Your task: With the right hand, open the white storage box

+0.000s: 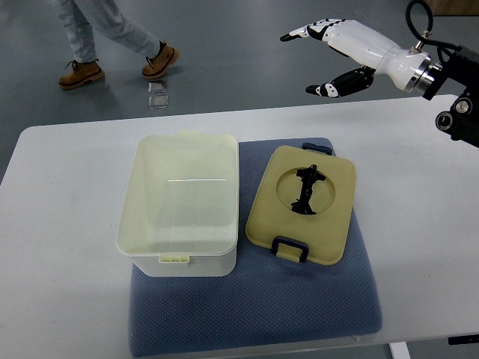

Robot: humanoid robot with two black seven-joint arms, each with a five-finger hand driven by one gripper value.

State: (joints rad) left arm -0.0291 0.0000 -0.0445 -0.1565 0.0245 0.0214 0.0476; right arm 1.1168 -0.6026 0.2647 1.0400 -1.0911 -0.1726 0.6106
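Note:
The white storage box [179, 206] stands open on a blue-grey mat [254, 314], its inside empty as far as I can see. Its cream lid [303, 203] lies flat on the mat just right of the box, with dark clips at its near and far ends and a black handle in a round recess. My right hand [318, 61] is raised above the table's far edge, well behind and right of the lid. Its white and black fingers [299, 34] are spread and hold nothing. The left arm does not show.
The white table [60, 247] carries the mat. A person's legs in brown boots [120, 67] are on the floor beyond the table's far left. A small clear object [157, 96] lies on the floor near them. Black robot parts [458, 112] sit at the right edge.

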